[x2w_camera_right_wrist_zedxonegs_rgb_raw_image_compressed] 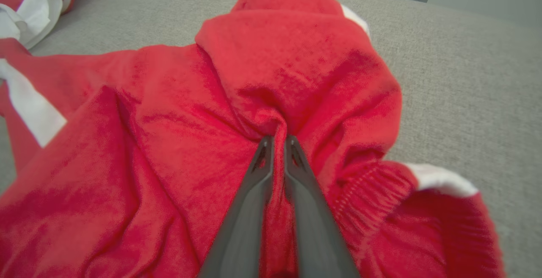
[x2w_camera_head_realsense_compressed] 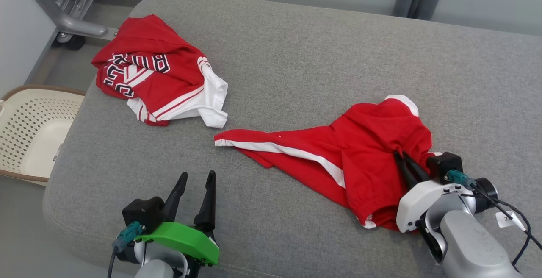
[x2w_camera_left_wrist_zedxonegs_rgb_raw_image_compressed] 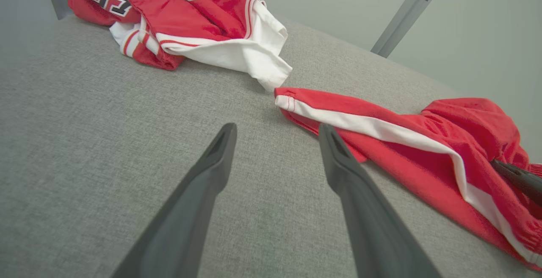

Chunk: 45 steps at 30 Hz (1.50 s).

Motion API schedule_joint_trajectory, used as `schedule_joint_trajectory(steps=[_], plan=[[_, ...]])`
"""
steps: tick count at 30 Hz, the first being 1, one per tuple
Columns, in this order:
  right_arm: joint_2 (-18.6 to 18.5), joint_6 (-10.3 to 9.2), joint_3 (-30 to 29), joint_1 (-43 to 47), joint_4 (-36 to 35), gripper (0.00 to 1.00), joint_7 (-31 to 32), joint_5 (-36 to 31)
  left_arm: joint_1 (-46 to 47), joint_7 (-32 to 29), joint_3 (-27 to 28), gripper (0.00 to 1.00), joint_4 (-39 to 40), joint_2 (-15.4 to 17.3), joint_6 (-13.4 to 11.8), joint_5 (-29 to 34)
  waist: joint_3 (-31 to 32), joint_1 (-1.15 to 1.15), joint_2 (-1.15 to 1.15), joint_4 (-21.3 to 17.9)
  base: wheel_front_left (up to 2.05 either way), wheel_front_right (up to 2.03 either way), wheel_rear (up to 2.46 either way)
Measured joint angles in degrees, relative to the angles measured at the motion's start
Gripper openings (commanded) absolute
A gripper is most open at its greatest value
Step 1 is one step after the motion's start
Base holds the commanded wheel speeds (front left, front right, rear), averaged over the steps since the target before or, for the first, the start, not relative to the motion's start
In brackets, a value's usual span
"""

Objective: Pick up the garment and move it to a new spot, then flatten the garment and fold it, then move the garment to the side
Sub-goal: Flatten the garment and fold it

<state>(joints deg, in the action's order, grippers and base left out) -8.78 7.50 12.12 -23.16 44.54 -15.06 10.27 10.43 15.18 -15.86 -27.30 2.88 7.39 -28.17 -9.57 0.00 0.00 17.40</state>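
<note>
Grey cushion [x2w_camera_head_realsense_compressed: 296, 53] bears red garment [x2w_camera_head_realsense_compressed: 368, 142]; cream basket [x2w_camera_head_realsense_compressed: 29, 121] stands alongside.

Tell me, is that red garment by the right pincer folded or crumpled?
Crumpled: the red garment lies bunched on the grey cushion, a fold pinched in the right pincer.

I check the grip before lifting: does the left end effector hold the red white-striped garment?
No, the left end effector stands open over grey cushion, apart from the striped garment.

The garment [x2w_camera_head_realsense_compressed: 364, 151] lies on the cushion [x2w_camera_head_realsense_compressed: 317, 57], right of the jersey [x2w_camera_head_realsense_compressed: 148, 79]; the basket [x2w_camera_head_realsense_compressed: 25, 121] stands off its left edge.
</note>
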Motion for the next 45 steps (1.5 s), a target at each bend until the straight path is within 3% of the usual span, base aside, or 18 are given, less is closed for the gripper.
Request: schedule_joint_trajectory(steps=[9,19,20,21,22,28,33,38,45], plan=[[-4.5,0.03,-4.4,-4.5,0.5,0.0,0.0,-1.4,0.2,0.0,-3.9,1.0,1.0,0.0,0.0,-1.0,-1.6,0.0,0.0,0.3,0.0,0.0,0.0],[-10.5,0.03,-10.7,-8.4,7.1,0.0,0.0,-2.9,1.1,0.0,-6.7,1.0,1.1,0.0,0.0,-1.9,-2.4,0.0,0.0,3.0,0.0,0.0,0.0],[-10.9,0.03,-11.5,-8.7,7.6,0.16,0.0,-3.2,1.1,0.0,-6.8,1.0,1.1,0.0,0.0,-2.0,-2.4,0.0,0.0,3.2,0.0,0.0,0.0],[-11.4,0.03,-12.4,-8.9,8.0,0.76,0.0,-3.5,1.1,0.0,-6.8,1.0,1.1,0.0,0.0,-2.0,-2.4,0.0,0.0,3.3,0.0,0.0,0.0],[-11.7,0.03,-13.2,-9.0,7.9,1.0,0.0,-3.9,1.1,0.0,-6.7,1.0,1.1,0.0,0.0,-2.0,-2.3,0.0,0.0,3.4,0.0,0.0,0.0],[-8.5,0.03,-14.1,-7.8,0.5,1.0,0.0,-4.3,0.9,0.0,-6.2,1.0,0.9,0.0,0.0,-2.0,-1.4,0.0,0.0,1.9,0.0,0.0,0.0],[-5.3,0.03,-9.5,0.4,-9.3,1.0,0.0,-1.5,0.1,0.0,-5.7,1.0,0.7,-0.1,0.0,-2.1,-0.4,0.0,0.0,-0.7,0.0,0.0,0.0],[-4.7,0.03,-5.1,8.8,-16.5,1.0,0.0,1.0,-0.3,0.0,-5.3,1.0,0.7,-0.1,0.0,-2.0,0.6,0.0,0.0,-3.8,0.0,0.0,0.0],[-4.2,0.02,-2.5,14.2,-18.8,1.0,0.0,3.3,-0.3,0.0,-5.3,1.0,0.6,-0.1,0.0,-2.0,1.6,0.0,0.0,-6.8,0.0,0.0,0.0]])
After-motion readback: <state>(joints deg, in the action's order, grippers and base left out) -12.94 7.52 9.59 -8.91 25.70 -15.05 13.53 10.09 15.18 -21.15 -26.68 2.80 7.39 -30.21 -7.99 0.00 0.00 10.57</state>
